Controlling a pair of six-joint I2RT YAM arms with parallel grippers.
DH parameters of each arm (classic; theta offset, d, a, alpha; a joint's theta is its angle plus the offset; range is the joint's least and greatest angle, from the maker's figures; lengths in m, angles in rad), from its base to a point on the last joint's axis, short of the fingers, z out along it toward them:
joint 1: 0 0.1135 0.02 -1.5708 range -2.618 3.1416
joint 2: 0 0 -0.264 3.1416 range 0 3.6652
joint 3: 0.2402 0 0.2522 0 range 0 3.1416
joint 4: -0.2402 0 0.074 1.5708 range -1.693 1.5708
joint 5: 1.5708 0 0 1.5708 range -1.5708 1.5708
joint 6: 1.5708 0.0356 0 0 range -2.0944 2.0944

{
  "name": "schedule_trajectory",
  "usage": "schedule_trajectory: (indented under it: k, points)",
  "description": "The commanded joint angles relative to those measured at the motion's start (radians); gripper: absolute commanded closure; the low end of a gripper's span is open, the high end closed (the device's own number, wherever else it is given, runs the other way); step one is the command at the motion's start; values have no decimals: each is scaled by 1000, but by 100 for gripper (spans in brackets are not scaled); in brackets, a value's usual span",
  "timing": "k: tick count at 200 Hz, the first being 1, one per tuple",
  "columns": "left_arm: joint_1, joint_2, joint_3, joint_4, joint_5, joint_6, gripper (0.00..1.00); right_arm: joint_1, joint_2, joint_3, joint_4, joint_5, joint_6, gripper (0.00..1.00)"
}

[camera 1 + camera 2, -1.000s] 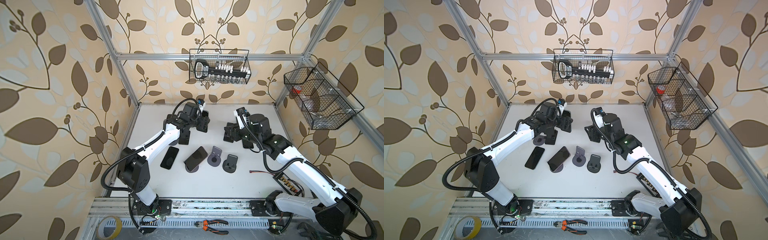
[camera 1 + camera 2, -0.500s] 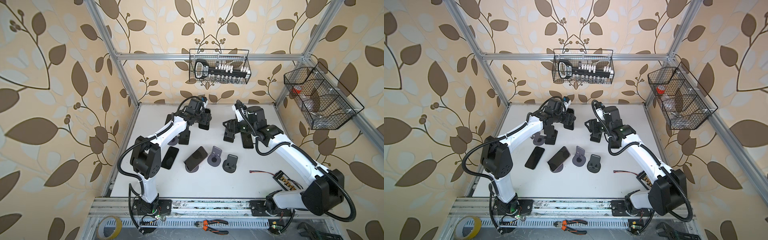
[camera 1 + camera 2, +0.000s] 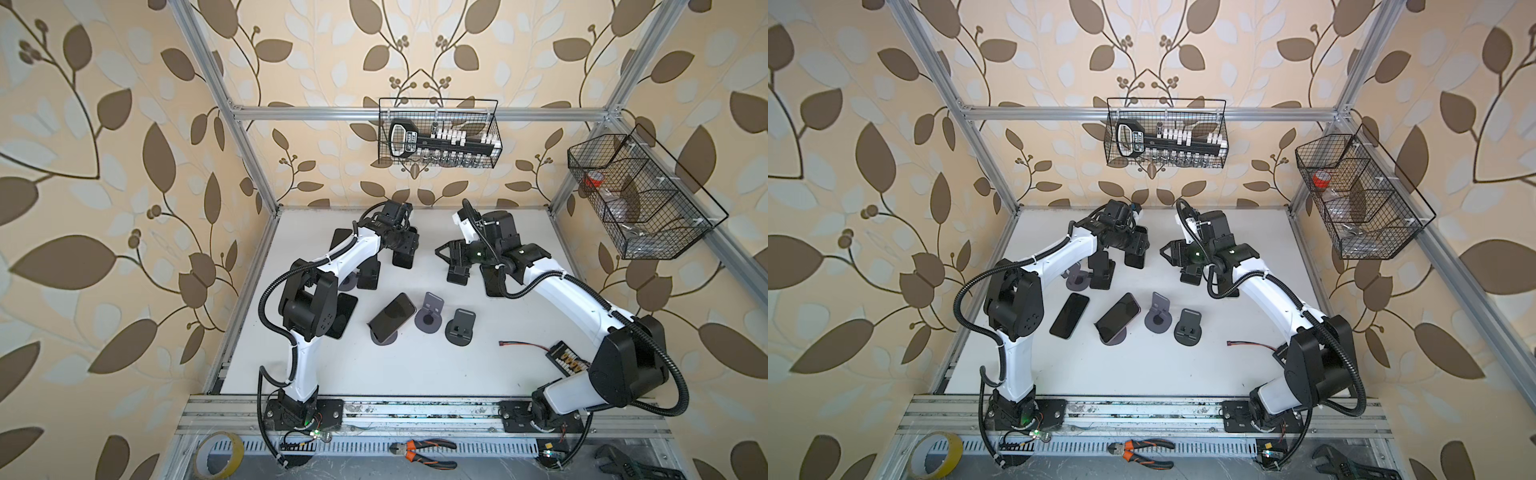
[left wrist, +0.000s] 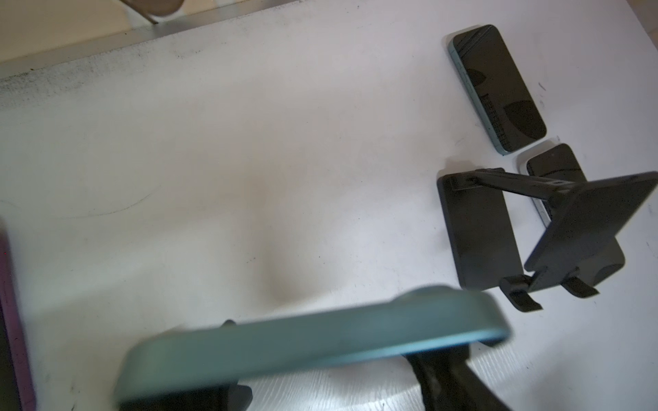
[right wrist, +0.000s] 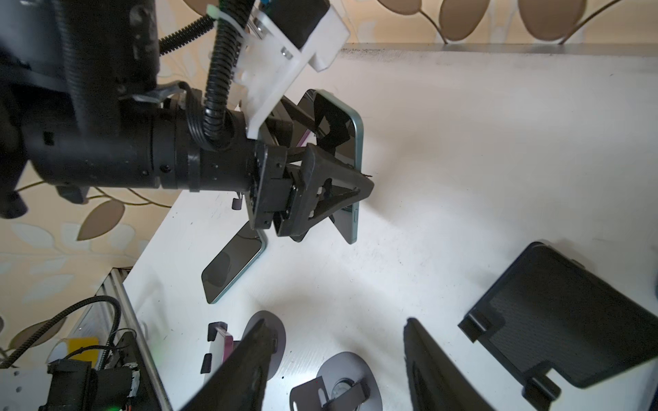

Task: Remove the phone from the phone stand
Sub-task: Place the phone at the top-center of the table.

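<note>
My left gripper is shut on a teal-edged phone. It holds the phone tilted in the air over the back of the table, clear of every phone stand. A black phone stand rests just below and to the left of it. My right gripper hovers a short way to the right, facing the left one. Its fingers are apart with nothing between them.
A dark phone leans on a grey round stand at mid-table, beside an empty grey stand and a black stand. Another phone lies flat. An empty black stand and more phones are at the back.
Both arms have folded their elbows up and toward the back. The left gripper has come down and still holds the phone. The right gripper has drifted slightly back and left.
</note>
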Motion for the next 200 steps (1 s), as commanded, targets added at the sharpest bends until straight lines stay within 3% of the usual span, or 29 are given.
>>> schedule_trajectory:
  k: [1,118,200]
  points:
    - [6,13,64,3,5,12,42,-2,35,22,-19,-81,48,39]
    - [15,212,272,-106,-78,-26,42,2,26,-35,-13,-182,132,40]
    - [17,264,315,-151,-103,-21,41,15,45,-1,-20,-201,155,39]
